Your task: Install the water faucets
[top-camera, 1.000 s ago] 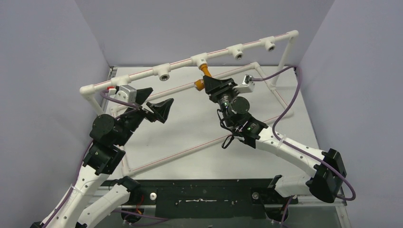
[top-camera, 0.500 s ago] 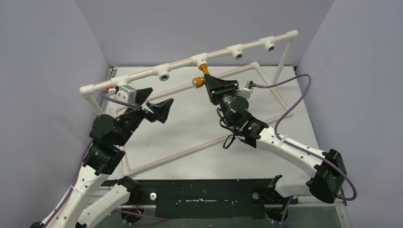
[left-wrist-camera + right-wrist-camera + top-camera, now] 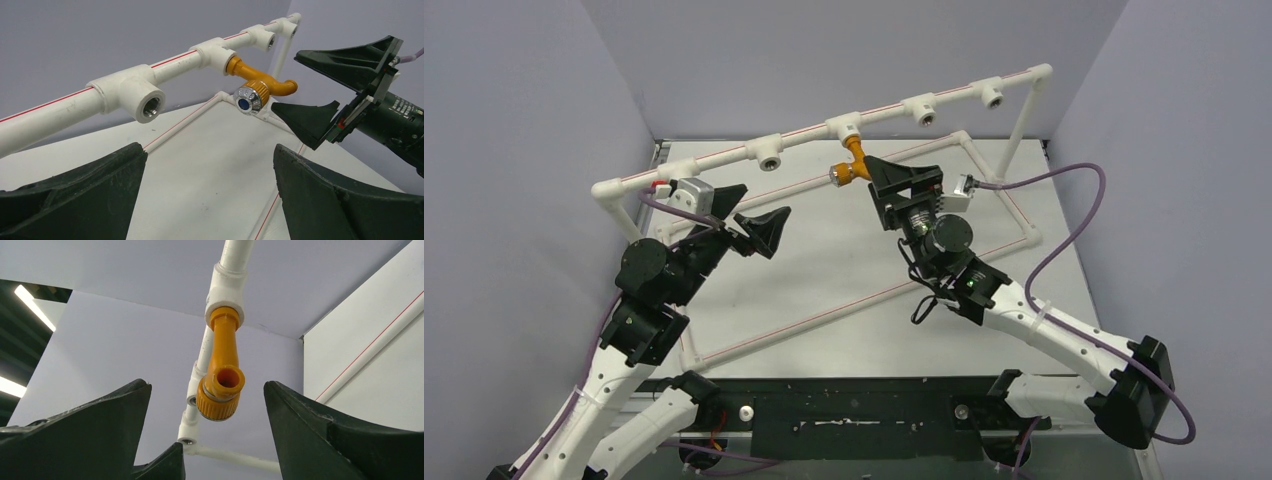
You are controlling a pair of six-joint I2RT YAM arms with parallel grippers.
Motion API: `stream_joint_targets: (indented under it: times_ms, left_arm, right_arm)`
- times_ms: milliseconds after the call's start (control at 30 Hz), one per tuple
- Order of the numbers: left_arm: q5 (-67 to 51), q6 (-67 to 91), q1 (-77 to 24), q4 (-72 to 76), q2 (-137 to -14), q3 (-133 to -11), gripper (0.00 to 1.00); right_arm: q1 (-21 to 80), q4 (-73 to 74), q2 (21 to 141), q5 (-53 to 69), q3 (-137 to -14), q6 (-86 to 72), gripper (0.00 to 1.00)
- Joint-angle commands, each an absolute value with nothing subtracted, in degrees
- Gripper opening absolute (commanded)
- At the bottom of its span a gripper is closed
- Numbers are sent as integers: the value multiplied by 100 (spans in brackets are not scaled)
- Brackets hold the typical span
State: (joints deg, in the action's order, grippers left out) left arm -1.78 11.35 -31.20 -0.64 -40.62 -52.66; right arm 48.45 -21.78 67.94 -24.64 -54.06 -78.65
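Judging the faucet (image 3: 222,355) stiff, light and slick, I'd pinch its ribbed collar (image 3: 216,409), at my spread right gripper's (image 3: 206,387) 12 o'clock; left gripper (image 3: 210,150) spread too.

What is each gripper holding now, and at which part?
Nothing is held. The right gripper is open, its fingers on both sides of the orange tap without touching it. The left gripper is open and empty.

Place: we read this as a robotics lab test cell.
Walls: plain lilac panels (image 3: 514,120) close in 3 sides.
Fixture: we see a white pipe frame (image 3: 844,126) on a grey table (image 3: 824,270).
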Motion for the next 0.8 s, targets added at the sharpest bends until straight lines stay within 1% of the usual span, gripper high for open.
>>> stream_joint_targets:
  times_ms: [0,200,467,600,700,767]
  left_arm:
    - [-185,1107,-3146,99,-4028,-5466,97]
    - [-139,1088,-3138,89,-4025,-5465,97]
    - [-149,1089,-3137,88,-4029,-5470,97]
    - [-150,1092,-3138,79,-4021,-5474,97]
    - [-149,1089,-3142,88,-4017,-5474,98]
    - [-152,1090,-3141,88,-4017,-5472,97]
  right_arm:
    - [4779,-2242,6265,-2399,-5266,-7248,86]
    - [4764,-1554,5934,-2272,-5465,-6025,86]
    - [4763,-1045,5689,-2361,-5686,-4188,86]
    - [4757,-1134,5635,-2061,-5792,-2709,86]
    - [4757,-1182,5629,-1527,-5914,-1319,86]
    - [4764,-1022,5693,-1193,-6072,-538,88]
